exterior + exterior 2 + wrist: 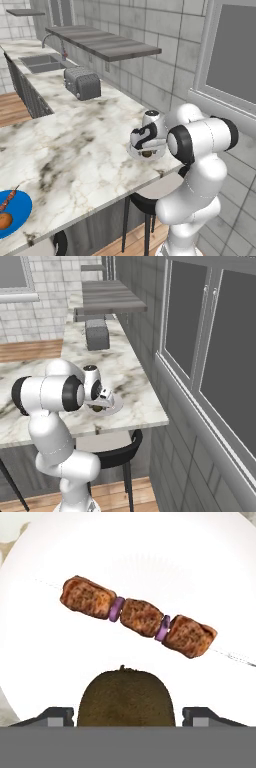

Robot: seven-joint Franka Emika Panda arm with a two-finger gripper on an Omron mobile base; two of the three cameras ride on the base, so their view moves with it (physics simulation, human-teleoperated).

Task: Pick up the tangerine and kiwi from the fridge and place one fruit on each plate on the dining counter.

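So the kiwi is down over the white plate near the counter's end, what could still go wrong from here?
1. The brown fuzzy kiwi sits between the fingers, which look spread apart from it; being round, it may roll on the pale white plate when the gripper lifts.
2. It lies close to the meat skewer, so a nudge could shift that.
3. The plate stands near the marble counter's edge.
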